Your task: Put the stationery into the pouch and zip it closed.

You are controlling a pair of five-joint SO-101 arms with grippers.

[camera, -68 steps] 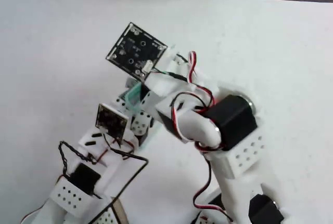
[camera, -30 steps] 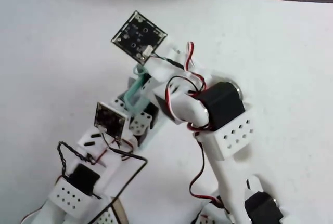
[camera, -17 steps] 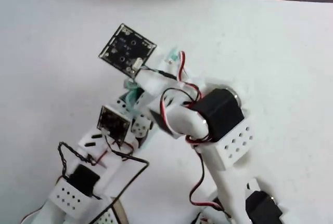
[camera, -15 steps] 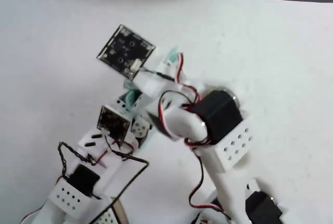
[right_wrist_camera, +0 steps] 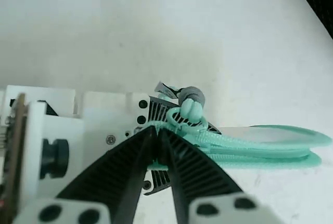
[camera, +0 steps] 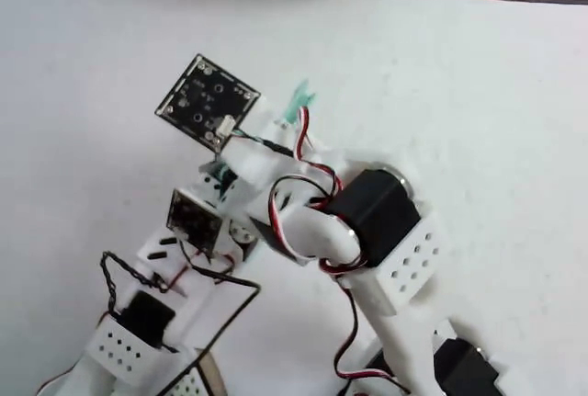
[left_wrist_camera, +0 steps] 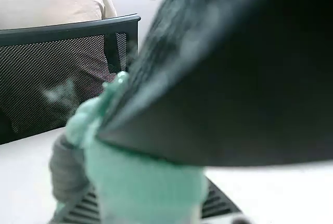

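The right gripper (right_wrist_camera: 156, 138) has its black ribbed jaws pressed narrow together on the zip edge of a mint-green fabric pouch (right_wrist_camera: 260, 143). The pouch is held upright over the white table (right_wrist_camera: 130, 26) and stretches away from this grip to one side. Just behind the pinch sits the small green zip pull with a grey cord (right_wrist_camera: 190, 95). The same end of the pouch lies between the ribbed black jaws of the left gripper (right_wrist_camera: 156, 115), which is clamped on it, so both grippers meet there. Beyond the table stands a black mesh chair (left_wrist_camera: 62, 68).
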